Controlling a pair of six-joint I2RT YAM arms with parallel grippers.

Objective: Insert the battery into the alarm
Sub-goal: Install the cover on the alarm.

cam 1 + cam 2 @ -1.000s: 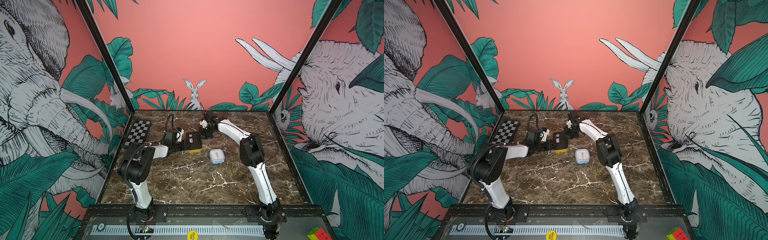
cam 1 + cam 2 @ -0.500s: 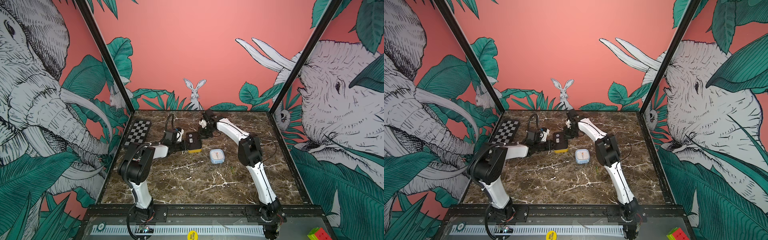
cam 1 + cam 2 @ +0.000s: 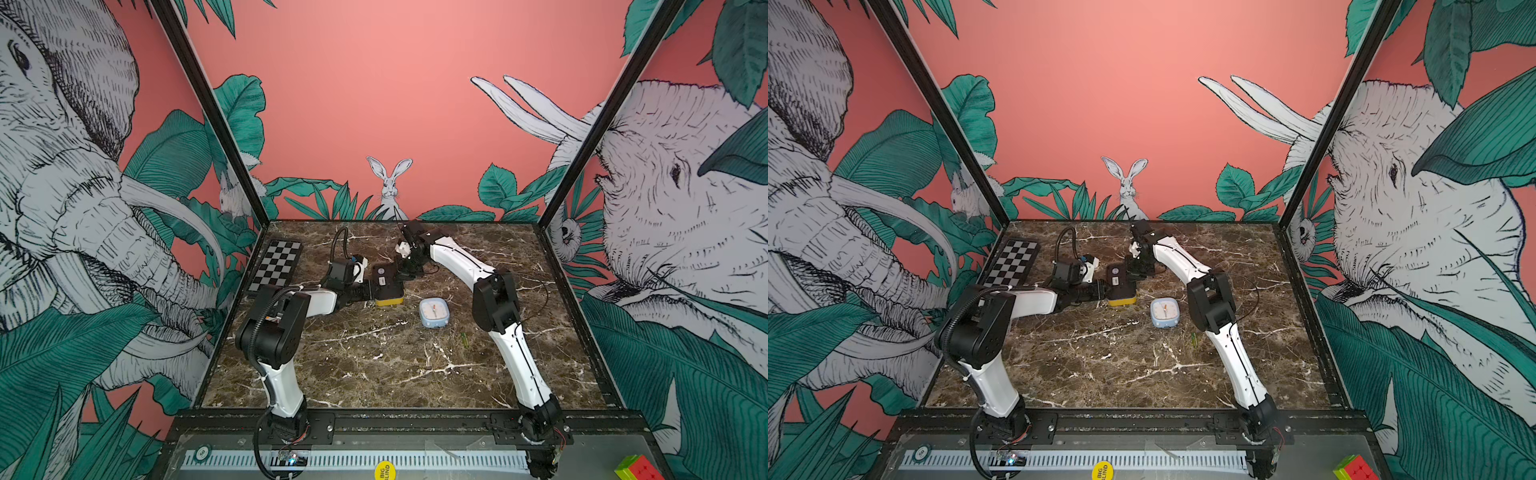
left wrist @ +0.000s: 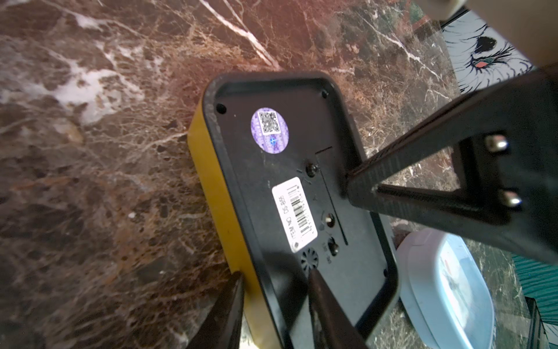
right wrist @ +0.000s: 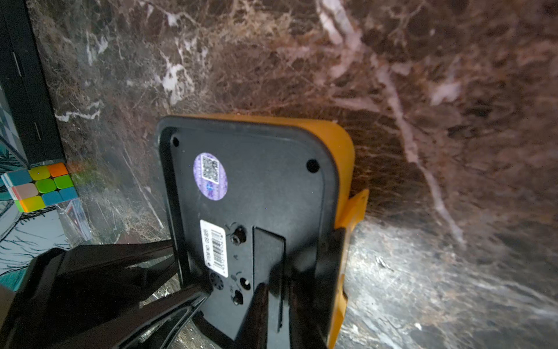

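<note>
The alarm (image 3: 388, 284) is yellow with a black back (image 4: 259, 169) and sits at the rear middle of the marble table, back panel up. My left gripper (image 4: 274, 273) is shut on its body, one finger (image 4: 232, 305) on the yellow side and one on the black back. My right gripper (image 5: 280, 290) is shut, its tips resting on the long battery cover (image 5: 268, 253) of the back panel. A thin green object (image 3: 464, 339) lies on the table by the right arm. It is too small to tell whether it is the battery.
A light blue clock (image 3: 434, 312) lies face up just right of the alarm. A checkerboard (image 3: 276, 266) lies at the rear left. A colour cube (image 3: 633, 469) sits outside the front rail. Walls close off the back and both sides.
The right arm has shifted slightly leftward while its gripper stays at the alarm's back. The left arm and the alarm have not moved.
</note>
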